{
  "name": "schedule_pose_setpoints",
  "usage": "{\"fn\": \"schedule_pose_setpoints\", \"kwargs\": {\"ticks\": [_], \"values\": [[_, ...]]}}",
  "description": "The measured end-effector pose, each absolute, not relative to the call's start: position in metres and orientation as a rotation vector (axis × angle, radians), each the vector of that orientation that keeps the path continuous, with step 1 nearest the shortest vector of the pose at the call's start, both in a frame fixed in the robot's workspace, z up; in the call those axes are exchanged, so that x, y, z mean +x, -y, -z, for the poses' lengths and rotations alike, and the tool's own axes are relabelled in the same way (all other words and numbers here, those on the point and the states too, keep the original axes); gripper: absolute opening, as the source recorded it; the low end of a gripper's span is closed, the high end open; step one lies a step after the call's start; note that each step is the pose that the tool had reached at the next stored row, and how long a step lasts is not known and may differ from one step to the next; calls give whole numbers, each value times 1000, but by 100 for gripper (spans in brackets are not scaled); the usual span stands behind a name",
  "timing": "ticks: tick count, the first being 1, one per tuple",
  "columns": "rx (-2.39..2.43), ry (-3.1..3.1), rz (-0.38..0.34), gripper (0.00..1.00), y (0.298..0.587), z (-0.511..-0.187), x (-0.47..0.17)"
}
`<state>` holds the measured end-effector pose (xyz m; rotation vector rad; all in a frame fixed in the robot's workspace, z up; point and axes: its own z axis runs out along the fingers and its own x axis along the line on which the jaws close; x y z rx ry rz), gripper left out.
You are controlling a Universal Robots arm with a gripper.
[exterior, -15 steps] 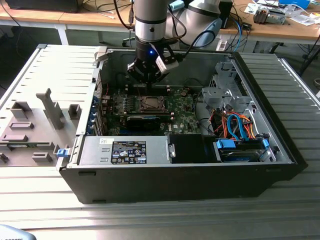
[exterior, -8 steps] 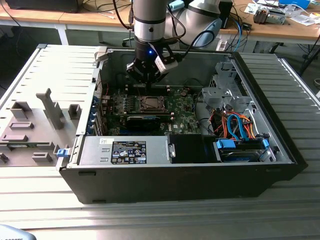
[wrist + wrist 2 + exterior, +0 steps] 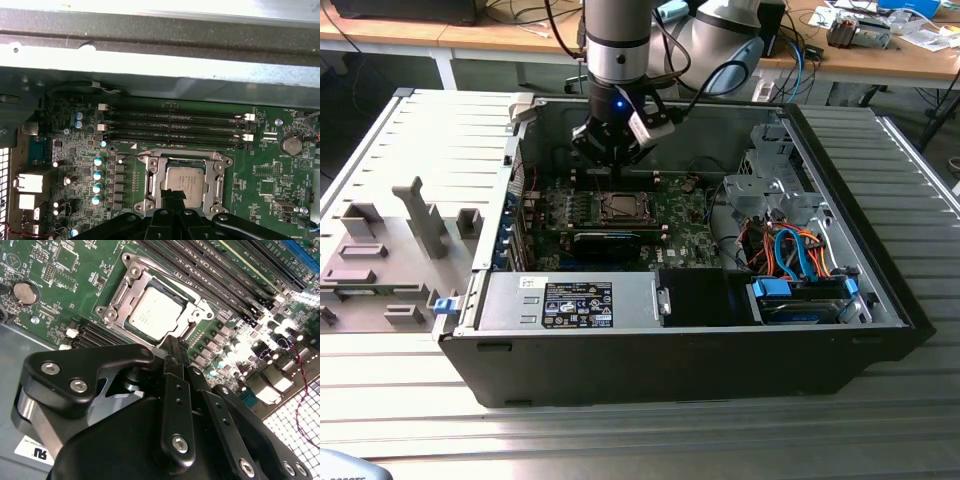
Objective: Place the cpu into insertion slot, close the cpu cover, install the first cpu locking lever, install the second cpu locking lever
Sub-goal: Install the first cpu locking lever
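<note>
Item, my arm's gripper: poised over the motherboard inside the opened computer case, just above the socket edge. In both wrist views its fingers come together to a narrow black tip with no gap I can make out and nothing between them; I read it as closed and empty-handed. Item, the cpu: seated flat in the insertion slot, silvery top showing, square to the frame around it; the fingertip sits at or just over its near edge, and I cannot tell whether it touches. Item, the cpu cover: the metal frame appears to lie down around the chip, not standing up, so I judge placement done and the cover closed or nearly so. Item, locking levers: thin wire runs along the frame sides, but I cannot tell whether either is hooked under its catch. Item, memory slots: alongside the socket, untouched. By my estimate, the levers are what remains.
</note>
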<state>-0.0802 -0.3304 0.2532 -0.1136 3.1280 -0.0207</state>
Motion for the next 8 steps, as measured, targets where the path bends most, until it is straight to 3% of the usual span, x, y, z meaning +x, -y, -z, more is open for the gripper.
{"fn": "schedule_pose_setpoints", "kwargs": {"ticks": [8], "values": [[-114, -3128, 21, 11, 329, -253, -87]]}}
